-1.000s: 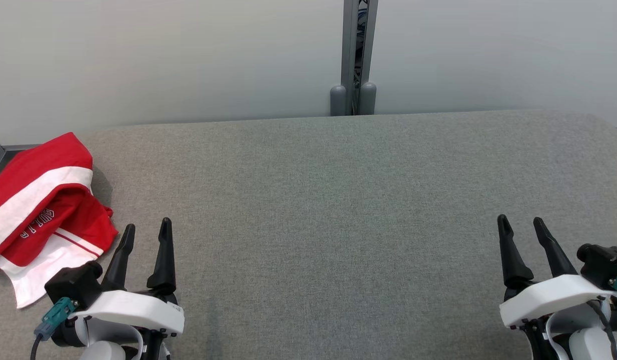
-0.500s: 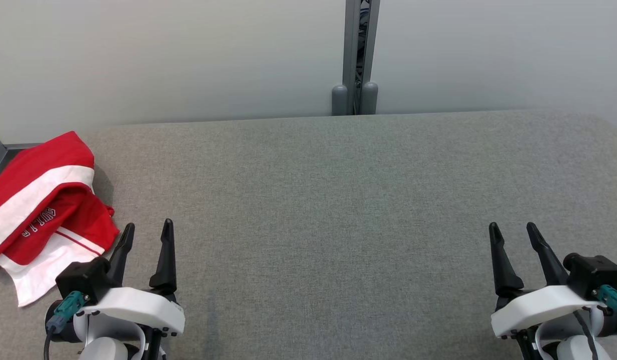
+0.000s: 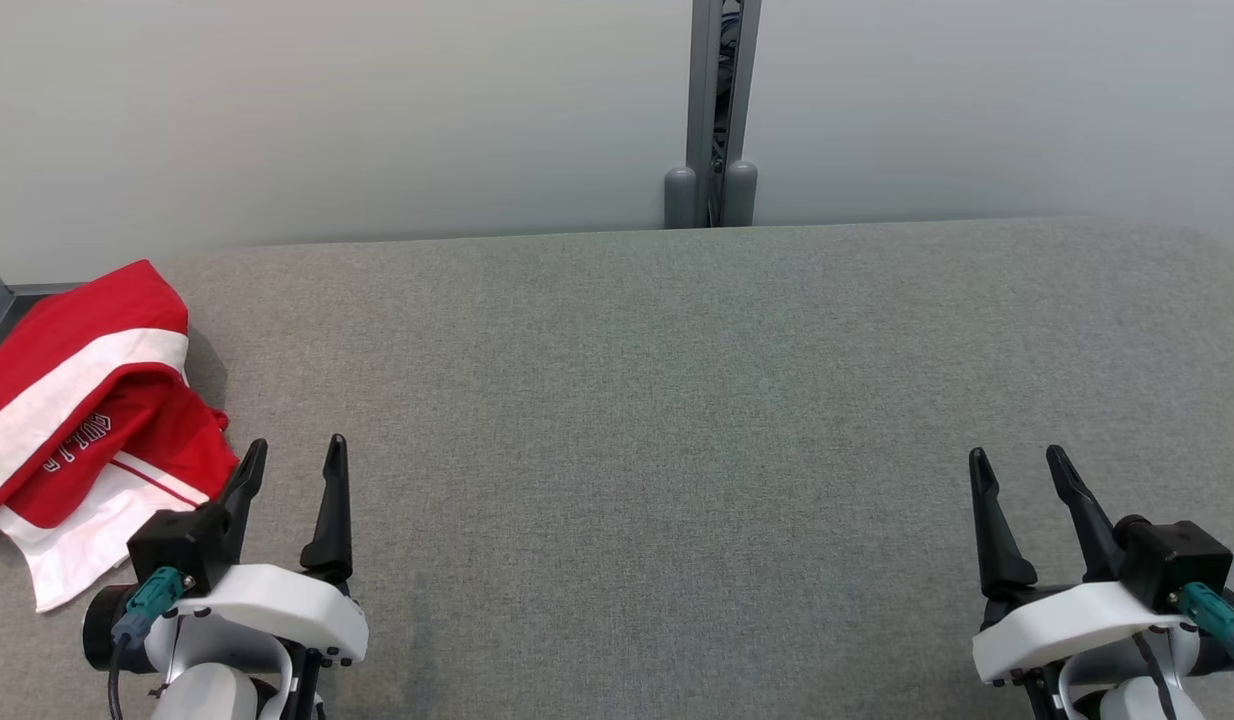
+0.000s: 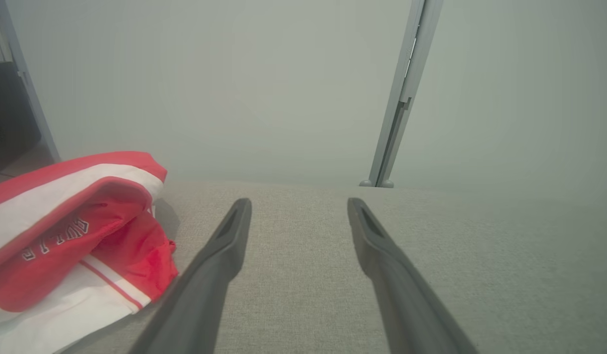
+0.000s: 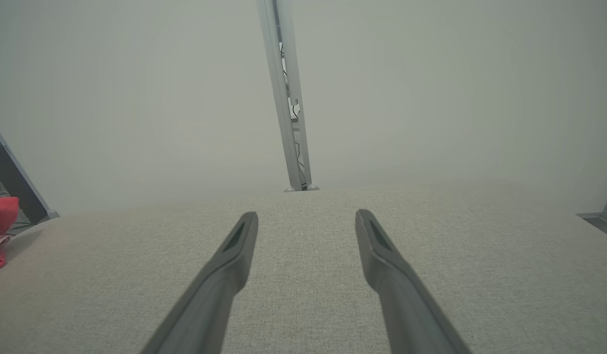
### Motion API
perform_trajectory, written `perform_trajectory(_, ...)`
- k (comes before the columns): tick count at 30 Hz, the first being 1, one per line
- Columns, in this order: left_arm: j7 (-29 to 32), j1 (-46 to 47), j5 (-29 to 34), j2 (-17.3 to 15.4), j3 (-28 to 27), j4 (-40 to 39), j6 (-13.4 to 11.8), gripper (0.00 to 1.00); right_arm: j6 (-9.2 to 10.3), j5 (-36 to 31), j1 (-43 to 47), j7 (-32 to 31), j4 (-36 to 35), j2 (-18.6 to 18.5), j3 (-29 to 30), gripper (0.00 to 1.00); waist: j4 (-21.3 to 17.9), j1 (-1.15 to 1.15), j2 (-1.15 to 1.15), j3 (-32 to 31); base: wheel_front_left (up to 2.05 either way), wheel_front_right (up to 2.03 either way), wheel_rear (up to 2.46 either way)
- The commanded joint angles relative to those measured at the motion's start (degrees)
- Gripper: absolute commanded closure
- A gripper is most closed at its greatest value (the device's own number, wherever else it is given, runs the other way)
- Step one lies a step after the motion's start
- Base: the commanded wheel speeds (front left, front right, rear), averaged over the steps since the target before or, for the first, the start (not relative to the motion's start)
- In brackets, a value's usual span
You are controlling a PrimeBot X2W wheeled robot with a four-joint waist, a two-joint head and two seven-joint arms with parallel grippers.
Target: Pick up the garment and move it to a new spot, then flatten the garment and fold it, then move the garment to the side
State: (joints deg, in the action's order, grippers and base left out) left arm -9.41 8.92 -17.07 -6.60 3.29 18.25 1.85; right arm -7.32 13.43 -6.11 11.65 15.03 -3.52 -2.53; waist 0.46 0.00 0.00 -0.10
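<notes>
Grey fabric tabletop is stretching out before you, and the crumpled red-and-white garment is lying at its left edge, just beside your left gripper. That gripper and your right gripper are both hanging spread wide, holding nothing. You are facing the first step, the pickup; the next move is calling for a swing left onto a raised fold.

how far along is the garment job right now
Done: nothing clearly. The red and white garment lies bunched, not flat, at the grey table's left edge; whether that is a start or a rough finish I cannot tell. In hand: nothing. The left claw stands open beside it, apart; the right claw open, far across. Left, likely: pick up, move, flatten, fold, set aside.
</notes>
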Motion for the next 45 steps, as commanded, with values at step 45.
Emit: perform_trajectory(45, 0.79, 2.22, 4.80, -0.83, 1.45, 0.97, -2.57, 0.00, -0.23, -6.11, 0.06, 3.65, 1.28, 0.34, 0.97, 0.00, 3.36, 0.00, 0.00, 0.05, 0.00, 0.00, 0.00)
